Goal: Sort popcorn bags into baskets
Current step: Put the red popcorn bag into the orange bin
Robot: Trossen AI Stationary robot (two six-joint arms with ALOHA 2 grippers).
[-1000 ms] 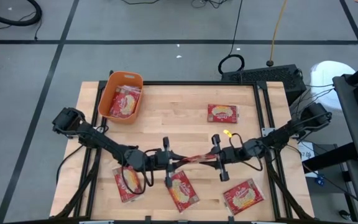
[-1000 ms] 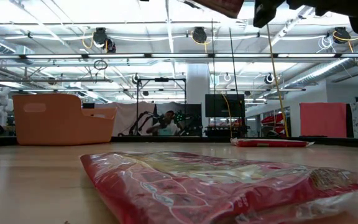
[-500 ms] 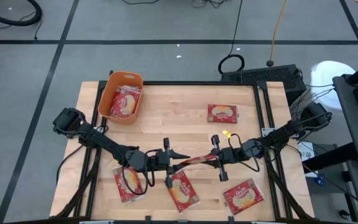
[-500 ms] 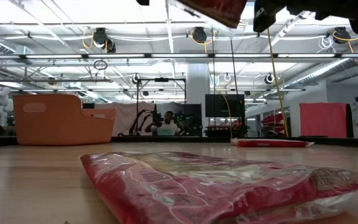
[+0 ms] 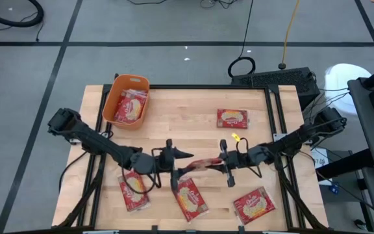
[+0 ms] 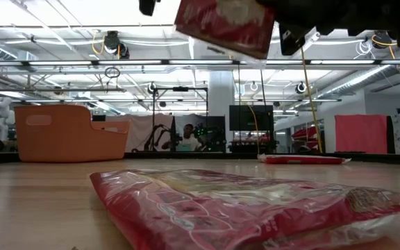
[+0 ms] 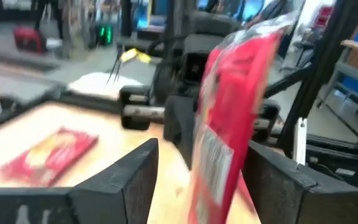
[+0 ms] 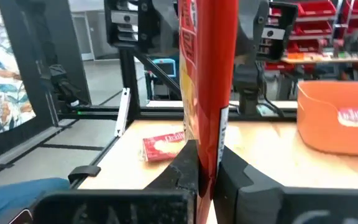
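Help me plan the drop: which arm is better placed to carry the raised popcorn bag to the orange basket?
Left. The right gripper is shut on the raised popcorn bag, while the left gripper stands open around it. The orange basket lies on the left arm's side, though.

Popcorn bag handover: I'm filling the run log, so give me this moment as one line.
phase: handover | right gripper: shut on popcorn bag | left gripper: open around bag | basket: holds bags

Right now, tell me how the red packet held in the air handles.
The red crinkly popcorn packet, pinched at one edge by the right gripper, stands nearly straight, so probably fairly stiff and light. Its glossy film looks slippery. The left gripper is open around it.
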